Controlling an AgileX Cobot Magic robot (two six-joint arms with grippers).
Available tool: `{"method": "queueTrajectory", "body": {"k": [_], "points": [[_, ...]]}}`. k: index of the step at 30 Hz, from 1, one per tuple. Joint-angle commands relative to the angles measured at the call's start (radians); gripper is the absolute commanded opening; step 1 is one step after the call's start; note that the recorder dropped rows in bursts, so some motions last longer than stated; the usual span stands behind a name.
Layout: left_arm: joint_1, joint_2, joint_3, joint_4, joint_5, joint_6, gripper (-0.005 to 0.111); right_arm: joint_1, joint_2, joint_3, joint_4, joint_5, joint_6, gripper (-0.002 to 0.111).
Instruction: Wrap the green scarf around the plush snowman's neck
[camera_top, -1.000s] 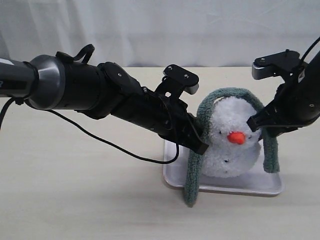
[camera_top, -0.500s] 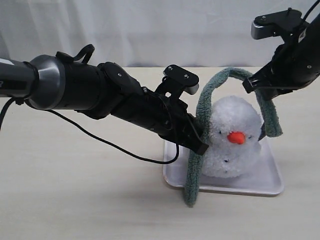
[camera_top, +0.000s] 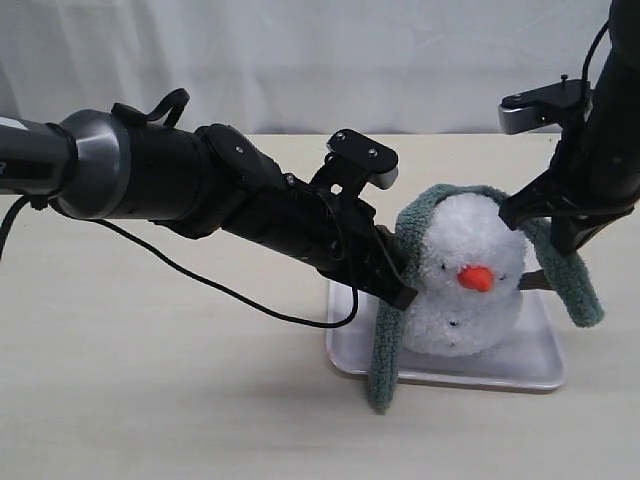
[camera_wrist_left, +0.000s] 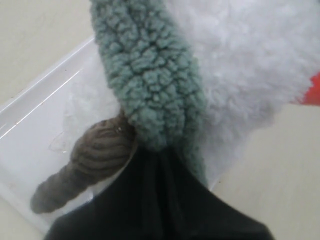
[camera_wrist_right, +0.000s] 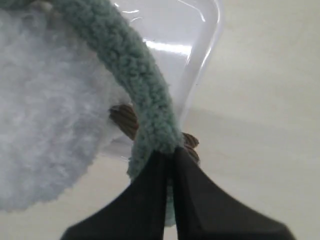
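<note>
The green scarf (camera_top: 418, 213) lies over the head of the plush snowman (camera_top: 462, 300), clamped in the jaws of the left gripper (camera_top: 398, 290) at one cheek and the right gripper (camera_top: 548, 225) at the other, so uneven pulling could topple the plush or slip the fleece free.

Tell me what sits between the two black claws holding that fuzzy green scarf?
The fluffy white plush snowman's head, with the fuzzy green scarf arched over it; the exterior view shows this.
</note>
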Motion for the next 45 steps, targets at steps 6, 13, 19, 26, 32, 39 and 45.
{"method": "queueTrajectory", "body": {"k": [6, 13, 19, 26, 32, 39, 45], "points": [[-0.003, 0.001, 0.000, -0.006, 0.002, 0.008, 0.000, -0.002, -0.072, 0.001, 0.201, 0.017, -0.125, 0.004], [-0.003, 0.001, 0.000, -0.013, 0.005, 0.008, 0.000, -0.002, -0.070, 0.130, 0.140, 0.017, -0.094, 0.004], [-0.003, 0.001, 0.000, -0.014, 0.008, 0.008, 0.000, -0.002, -0.070, 0.206, 0.136, 0.001, -0.068, 0.004], [-0.003, 0.001, 0.000, -0.014, 0.011, 0.008, 0.000, -0.002, -0.072, 0.260, 0.138, -0.093, -0.075, 0.004], [-0.003, 0.001, 0.000, -0.014, 0.015, 0.018, 0.000, -0.002, -0.110, 0.260, 0.136, -0.190, -0.079, 0.009], [-0.003, 0.001, 0.000, -0.014, 0.015, 0.023, 0.000, -0.005, -0.134, 0.285, 0.109, -0.224, -0.070, 0.047], [-0.003, 0.001, 0.000, -0.012, 0.015, 0.025, 0.000, -0.005, -0.112, 0.367, 0.109, -0.394, -0.078, 0.041]]}}
